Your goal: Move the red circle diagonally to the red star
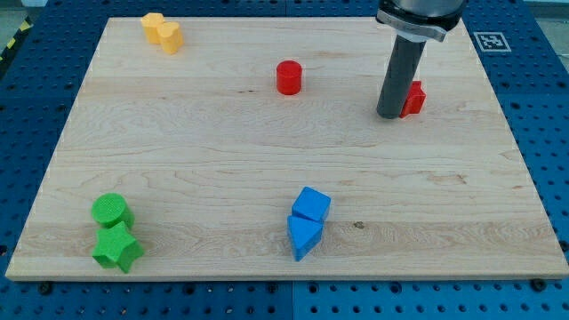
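The red circle (288, 77) stands upright on the wooden board (222, 151), near the view's top centre. The red star (413, 98) lies to its right at the view's upper right, partly hidden behind my rod. My tip (389, 115) rests on the board right against the star's left side, well to the right of the red circle.
A yellow block pair (162, 32) lies at the view's top left. A green circle (110, 212) and a green star (116, 248) sit at the bottom left. A blue cube (312, 204) and a blue triangle (303, 236) sit at the bottom centre.
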